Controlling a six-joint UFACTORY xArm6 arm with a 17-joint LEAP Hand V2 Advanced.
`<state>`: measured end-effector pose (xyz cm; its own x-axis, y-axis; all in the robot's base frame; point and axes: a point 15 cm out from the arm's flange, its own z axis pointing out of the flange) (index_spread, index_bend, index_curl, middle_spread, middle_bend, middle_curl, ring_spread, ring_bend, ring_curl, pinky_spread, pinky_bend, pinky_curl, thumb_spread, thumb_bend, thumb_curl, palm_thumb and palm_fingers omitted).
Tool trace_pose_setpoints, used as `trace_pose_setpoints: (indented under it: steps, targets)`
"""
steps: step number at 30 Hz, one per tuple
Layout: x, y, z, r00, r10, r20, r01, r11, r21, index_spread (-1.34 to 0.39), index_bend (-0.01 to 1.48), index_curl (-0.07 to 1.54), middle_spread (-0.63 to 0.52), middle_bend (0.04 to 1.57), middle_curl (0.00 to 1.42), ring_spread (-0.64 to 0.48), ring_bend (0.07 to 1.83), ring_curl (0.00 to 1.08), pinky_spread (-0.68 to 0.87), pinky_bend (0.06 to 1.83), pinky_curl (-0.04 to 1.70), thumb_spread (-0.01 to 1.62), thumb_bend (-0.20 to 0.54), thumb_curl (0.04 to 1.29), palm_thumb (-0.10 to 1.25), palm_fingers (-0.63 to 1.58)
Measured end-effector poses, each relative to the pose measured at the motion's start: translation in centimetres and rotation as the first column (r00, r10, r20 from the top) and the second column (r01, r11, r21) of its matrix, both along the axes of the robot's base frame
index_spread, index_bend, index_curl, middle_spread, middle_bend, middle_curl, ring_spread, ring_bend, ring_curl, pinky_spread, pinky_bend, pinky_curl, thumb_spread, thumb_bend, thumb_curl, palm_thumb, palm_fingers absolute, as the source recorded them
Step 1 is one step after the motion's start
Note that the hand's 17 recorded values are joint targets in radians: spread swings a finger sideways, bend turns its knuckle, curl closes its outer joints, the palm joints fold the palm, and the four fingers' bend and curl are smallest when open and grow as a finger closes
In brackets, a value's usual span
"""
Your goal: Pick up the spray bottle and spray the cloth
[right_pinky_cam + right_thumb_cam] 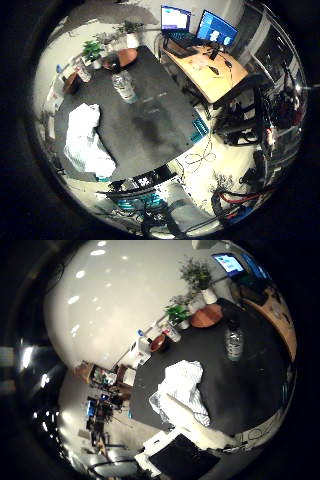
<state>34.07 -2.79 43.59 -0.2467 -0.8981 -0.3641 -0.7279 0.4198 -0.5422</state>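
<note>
A clear spray bottle (124, 86) stands upright on the dark table (155, 130), toward its far side. A crumpled white cloth (87, 140) lies near the table's opposite edge, well apart from the bottle. My hand (192, 427) is high above the table, and nothing is close to the palm. In the thumb side view one white finger reaches out straight over the near end of the cloth (182, 382), and a black part of the hand sits behind it. The hand holds nothing. The bottle (233, 342) stands far beyond the finger.
At the table's far end are three potted plants (92, 50) (131, 30), a round brown plate (127, 56), a dark bowl (111, 62) and a small container (82, 72). A wooden desk (215, 75) with a laptop (175, 22) and a monitor (216, 29) stands beside the table.
</note>
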Motion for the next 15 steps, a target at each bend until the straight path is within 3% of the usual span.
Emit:
trace_pose_setpoints:
  steps: [9, 15]
  targets:
    - [1.8, -2.9, -2.0, 0.998, -0.068, -0.018, 0.069, 0.996, 0.052, -0.19, 0.16, 0.29, 0.20, 0.19, 0.33, 0.32, 0.39, 0.25, 0.67, 1.01, 0.22, 0.94, -0.033, 0.35, 0.51, 0.09]
    - [3.1, -3.0, -4.6, 0.997, -0.068, -0.025, 0.071, 0.981, 0.178, -0.18, 0.16, 0.29, 0.21, 0.19, 0.33, 0.33, 0.40, 0.25, 0.67, 1.04, 0.22, 0.95, -0.031, 0.35, 0.50, 0.07]
